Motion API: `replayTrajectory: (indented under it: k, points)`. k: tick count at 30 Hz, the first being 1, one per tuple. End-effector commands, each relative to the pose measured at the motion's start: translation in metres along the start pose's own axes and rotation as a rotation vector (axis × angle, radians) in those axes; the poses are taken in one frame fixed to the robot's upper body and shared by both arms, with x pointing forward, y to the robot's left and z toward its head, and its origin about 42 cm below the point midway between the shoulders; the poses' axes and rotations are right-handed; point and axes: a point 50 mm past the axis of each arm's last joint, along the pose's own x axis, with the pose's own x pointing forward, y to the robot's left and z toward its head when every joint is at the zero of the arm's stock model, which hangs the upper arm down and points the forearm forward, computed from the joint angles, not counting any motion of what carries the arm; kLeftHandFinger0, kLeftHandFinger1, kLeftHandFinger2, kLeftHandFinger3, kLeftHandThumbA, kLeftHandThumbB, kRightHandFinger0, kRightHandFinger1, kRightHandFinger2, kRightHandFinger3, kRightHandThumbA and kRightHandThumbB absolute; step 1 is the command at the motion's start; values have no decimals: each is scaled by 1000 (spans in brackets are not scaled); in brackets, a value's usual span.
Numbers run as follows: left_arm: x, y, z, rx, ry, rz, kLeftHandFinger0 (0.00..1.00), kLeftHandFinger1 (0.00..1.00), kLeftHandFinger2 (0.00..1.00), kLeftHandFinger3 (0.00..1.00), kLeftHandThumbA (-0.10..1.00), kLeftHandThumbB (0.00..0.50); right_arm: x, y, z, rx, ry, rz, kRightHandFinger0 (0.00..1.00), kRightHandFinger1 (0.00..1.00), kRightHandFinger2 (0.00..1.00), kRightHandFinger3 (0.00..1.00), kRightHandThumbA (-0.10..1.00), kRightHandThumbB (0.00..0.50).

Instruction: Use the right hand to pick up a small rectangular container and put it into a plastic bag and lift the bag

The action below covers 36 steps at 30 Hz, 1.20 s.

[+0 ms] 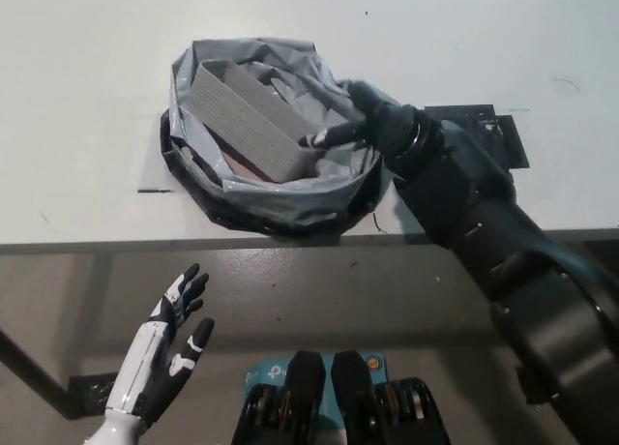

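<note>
Table: broad white flat tabletop [87, 97], filling the upper half of the frame; front edge running across the middle.
Floor: grey-brown surface [387, 300] below the table edge, lower half of the frame.
Right arm: black, entering from the lower right, reaching up and left over the table edge.
Bag: grey and black crumpled plastic bag [271, 198], upper centre of the frame, resting on the table with its mouth open upward and its rim rolled down.
Container: small grey ribbed rectangular container [244, 121], inside the bag, tilted, upper left end higher, lower right end near the right hand.
Tape mark: black rectangular patch [484, 126] on the table, right of centre, partly covered by the right arm.
Right hand: black right hand [372, 126] at the right rim of the bag, fingers pressed onto the rim; whether closed around the plastic cannot be told.
Left hand: white left hand [169, 353] at the lower left, below the table edge, palm facing right, fingers spread apart, holding nothing.
</note>
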Motion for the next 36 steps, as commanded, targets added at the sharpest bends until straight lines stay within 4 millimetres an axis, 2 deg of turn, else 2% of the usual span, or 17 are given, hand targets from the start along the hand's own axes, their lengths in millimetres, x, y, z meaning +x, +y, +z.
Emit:
replayTrajectory:
  k: [1,2,3,5,6,7,8,11,15,18,23,24,26,28,31,33,36]
  points:
    - [3,2,10,11,-64,-9,1000,1000,1000,1000,833,116,-5,-34,21,-125,-5,-252,258,371,538,902,403,301]
    - [3,2,10,13,-64,-9,1000,1000,1000,1000,833,116,-5,-35,20,-105,-19,-291,258,371,538,902,403,301]
    - [3,3,10,14,-65,-9,1000,1000,1000,1000,834,115,-6,-36,18,-45,-47,-364,52,117,324,792,249,258]
    - [5,4,10,11,-69,-6,1000,1000,1000,1000,836,121,-9,-48,21,105,-91,-409,0,1,49,320,13,142]
    - [6,4,11,14,-69,-7,1000,1000,1000,1000,838,121,-10,-52,22,145,-102,-418,0,3,70,258,13,142]
    - [6,4,11,16,-69,-7,1000,1000,1000,1000,838,121,-10,-54,22,165,-106,-423,0,3,70,258,13,142]
    - [7,4,11,19,-73,-8,1000,1000,1000,1000,846,129,-13,-65,24,277,-131,-426,72,214,329,249,62,182]
    - [9,4,11,16,-74,-6,1000,1000,1000,1000,854,133,-17,-80,27,448,-175,-421,137,327,464,320,123,195]
    - [11,4,12,22,-82,-2,1000,1000,1000,1000,838,126,-22,-92,34,586,-215,-402,4,244,487,321,102,198]
    - [13,4,13,22,-86,1,1000,1000,1000,1000,833,134,-26,-99,39,649,-236,-392,0,318,615,306,103,197]
    - [17,4,15,25,-85,0,1000,1000,1000,1000,804,138,-38,-121,54,805,-319,-327,0,177,515,622,27,206]
    - [17,4,15,26,-87,1,1000,1000,1000,1000,803,139,-40,-125,56,872,-334,-307,0,178,540,396,-13,209]
    - [19,5,15,25,-88,2,1000,1000,1000,1000,800,140,-43,-131,61,970,-360,-273,0,201,584,248,-5,210]
    - [19,5,16,17,-83,0,1000,1000,1000,1000,786,145,-53,-142,71,1167,-402,-160,0,183,636,413,-5,177]
    - [20,5,17,18,-89,3,1000,1000,1000,1000,767,133,-62,-154,83,1352,-428,-53,0,151,580,192,-13,166]
    - [20,5,16,16,-86,2,1000,1000,1000,1000,764,133,-68,-161,91,1428,-478,23,0,106,507,243,34,124]
    - [21,4,16,15,-82,3,1000,1000,1000,1000,763,135,-77,-176,105,1550,-535,80,0,97,522,118,75,130]
